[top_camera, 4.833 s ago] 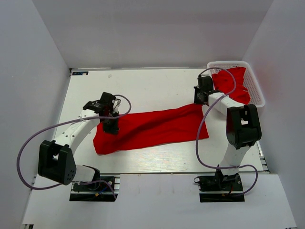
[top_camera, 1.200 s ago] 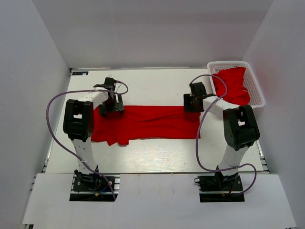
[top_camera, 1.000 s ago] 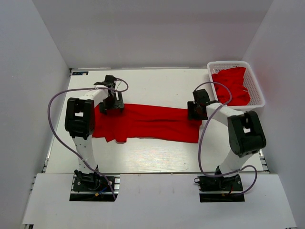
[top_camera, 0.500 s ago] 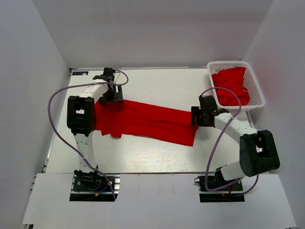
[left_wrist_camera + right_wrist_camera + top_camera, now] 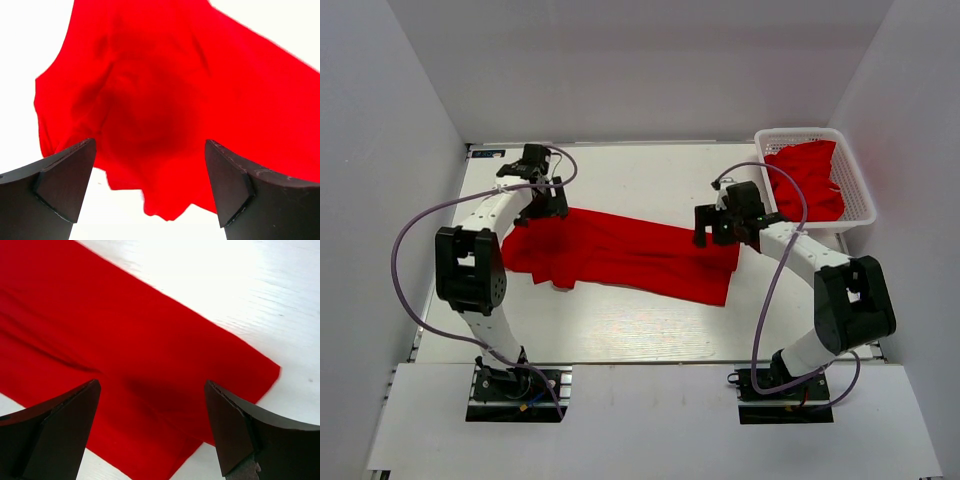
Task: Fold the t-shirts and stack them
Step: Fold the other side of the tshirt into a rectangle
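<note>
One t-shirt lies in a long, half-folded band; nothing is stacked; more t-shirts sit in the basket; left gripper and right gripper gape wide, empty.

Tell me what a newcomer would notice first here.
A bright red t-shirt lies stretched crosswise over the middle of the white table. Both arms hang over its ends, left gripper and right gripper open. More red cloth sits heaped in the white basket at the far right corner.
</note>
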Available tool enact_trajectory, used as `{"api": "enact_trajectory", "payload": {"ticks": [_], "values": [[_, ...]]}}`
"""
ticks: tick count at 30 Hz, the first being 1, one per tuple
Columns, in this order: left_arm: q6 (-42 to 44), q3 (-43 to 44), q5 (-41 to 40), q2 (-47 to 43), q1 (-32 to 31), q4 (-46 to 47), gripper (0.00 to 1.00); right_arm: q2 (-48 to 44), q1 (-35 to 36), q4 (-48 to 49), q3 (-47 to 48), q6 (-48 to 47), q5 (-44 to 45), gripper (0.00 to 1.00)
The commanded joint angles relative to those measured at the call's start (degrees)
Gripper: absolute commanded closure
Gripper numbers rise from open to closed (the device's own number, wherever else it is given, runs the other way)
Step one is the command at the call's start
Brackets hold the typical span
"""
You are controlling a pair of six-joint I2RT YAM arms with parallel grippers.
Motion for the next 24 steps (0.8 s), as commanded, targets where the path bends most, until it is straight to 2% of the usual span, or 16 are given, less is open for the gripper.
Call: {"api": "enact_trajectory", "payload": {"ticks": [1, 7, 11, 18, 19, 21, 24], "values": [[-0.89, -1.5, -4.04, -1.55, 0.34, -0.7, 0.0, 0.73, 1.19, 2.51, -0.31, -1.52, -3.26, 0.1], [6.04, -3.25, -5.63, -0.49, 2.27, 6.84, 0.0, 2.84, 2.77, 4.8, -2.51, -1.7, -3.09, 0.1], [11.76, -4.49, -1.42, 0.9, 3.59, 14.66, 0.0, 5.3, 3.13, 5.42, -4.0, -0.91, -0.9, 0.1], [16.43, 0.61, 2.62, 7.24, 5.17, 15.37, 0.0, 9.61, 2.77, 4.28, -3.83, 2.86, 6.03, 0.1], [17.04, 0.61, 4.54, 7.24, 5.18, 15.9, 0.04, 9.79, 2.52, 4.28, -3.66, 3.39, 6.83, 0.1], [17.66, -0.17, 6.49, 7.24, 5.79, 16.87, 0.05, 10.58, 2.51, 3.58, -3.22, 4.62, 7.89, 0.1], [18.19, -2.45, 9.13, 5.84, 5.79, 19.59, 0.11, 11.46, 2.34, 2.18, -2.08, 5.5, 10.79, 0.1]]}}
